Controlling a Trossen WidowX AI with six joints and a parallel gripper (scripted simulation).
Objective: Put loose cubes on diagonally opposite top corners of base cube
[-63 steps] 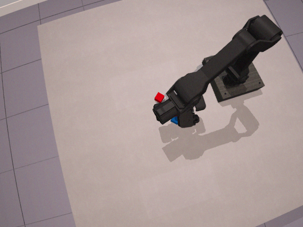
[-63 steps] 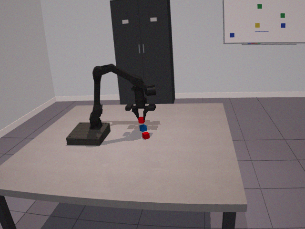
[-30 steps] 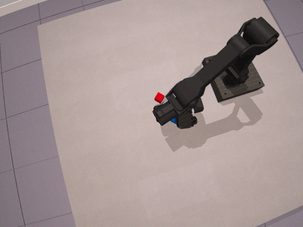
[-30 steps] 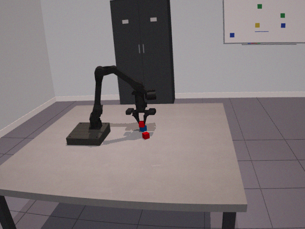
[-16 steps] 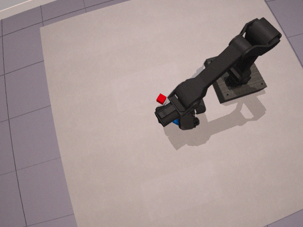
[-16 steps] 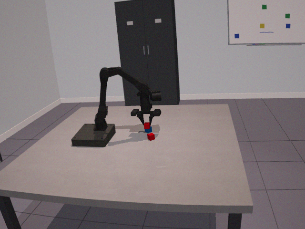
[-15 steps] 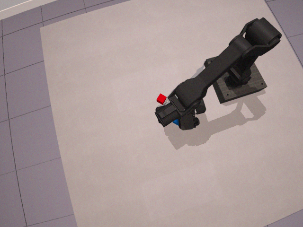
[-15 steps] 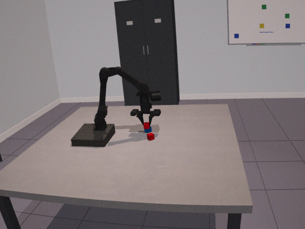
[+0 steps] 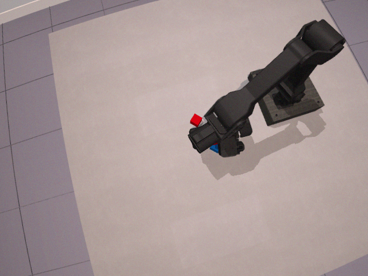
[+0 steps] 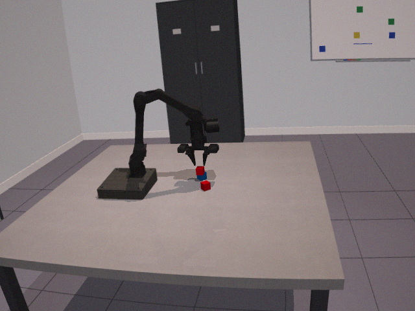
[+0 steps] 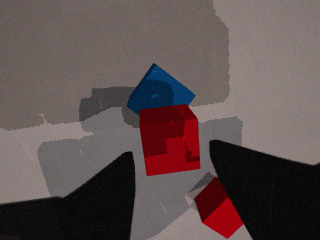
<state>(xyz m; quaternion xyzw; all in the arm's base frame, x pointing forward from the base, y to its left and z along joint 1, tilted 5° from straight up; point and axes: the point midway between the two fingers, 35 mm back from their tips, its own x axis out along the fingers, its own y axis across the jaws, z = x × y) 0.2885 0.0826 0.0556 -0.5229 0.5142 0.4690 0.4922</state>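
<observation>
On the grey table (image 10: 234, 234), toward one edge, stands the black arm (image 10: 157, 100), bolted to a dark base plate (image 10: 127, 184) and bent over so that its gripper (image 10: 199, 163) points straight down. Everything else sits close to the blue cube (image 11: 160, 92), the fixed one. Directly above the blue cube hangs the gripper, its two fingers parted partway and holding nothing — daylight shows on both sides between the fingers and the red cube (image 11: 169, 140) below them. That red cube rests on top of the blue cube, covering one corner of it and turned at an angle to it; the rest of the blue top stays bare. From the side, the fingertips end just above the red cube's upper face, apart from it. A second red cube (image 10: 205, 185) lies on the table just beside the blue cube, on the side toward the exterior camera — not touching it.
</observation>
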